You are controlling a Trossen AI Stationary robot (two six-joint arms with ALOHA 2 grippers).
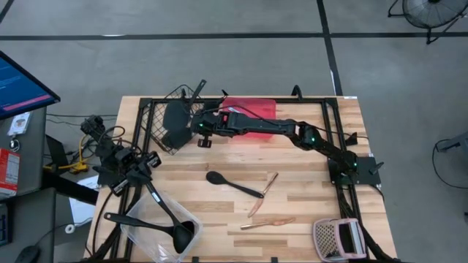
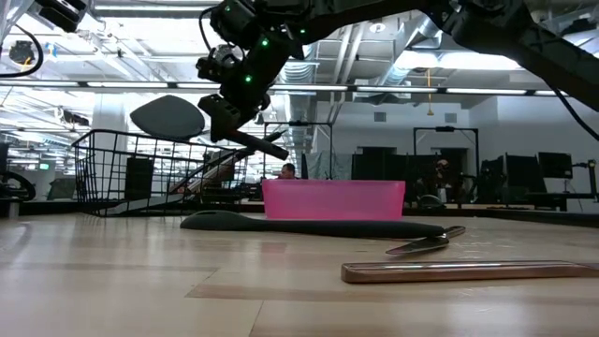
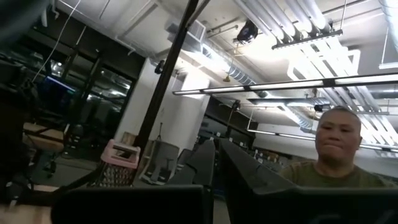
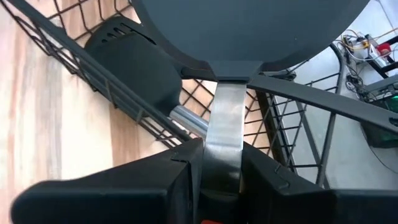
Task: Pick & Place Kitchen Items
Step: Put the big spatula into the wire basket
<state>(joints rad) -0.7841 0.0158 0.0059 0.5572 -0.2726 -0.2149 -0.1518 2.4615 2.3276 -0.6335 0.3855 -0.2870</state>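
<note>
My right gripper [image 1: 196, 124] reaches across the table's far side and is shut on a black turner, whose wide head [image 1: 175, 120] hangs over the black wire basket [image 1: 155, 131]. In the low view the head [image 2: 168, 117] floats above the basket's rim [image 2: 122, 140]. Another black utensil [image 4: 130, 62] lies inside the basket. A black spoon [image 1: 234, 183] and two copper sticks [image 1: 263, 193] [image 1: 267, 222] lie flat on the table's middle. My left gripper [image 1: 148, 161] waits shut at the table's left, pointing up into the room. My right gripper pinches the turner's flat silver shank [image 4: 222, 140] between its two fingers, just behind the black head [image 4: 249, 31]. The fingers slant down from the table's right side and lie along the shank. The turner is lifted clear above the basket, and its handle [image 2: 265, 145] trails behind the fingers.
A red tray [image 1: 252, 109] stands at the far edge beside the basket. A clear tub [image 1: 150, 241] at the near left holds a ladle [image 1: 183, 232] and a spoon [image 1: 128, 218]. A pinkish mesh item [image 1: 336, 238] lies near right. A person shows beyond the table [image 3: 336, 149].
</note>
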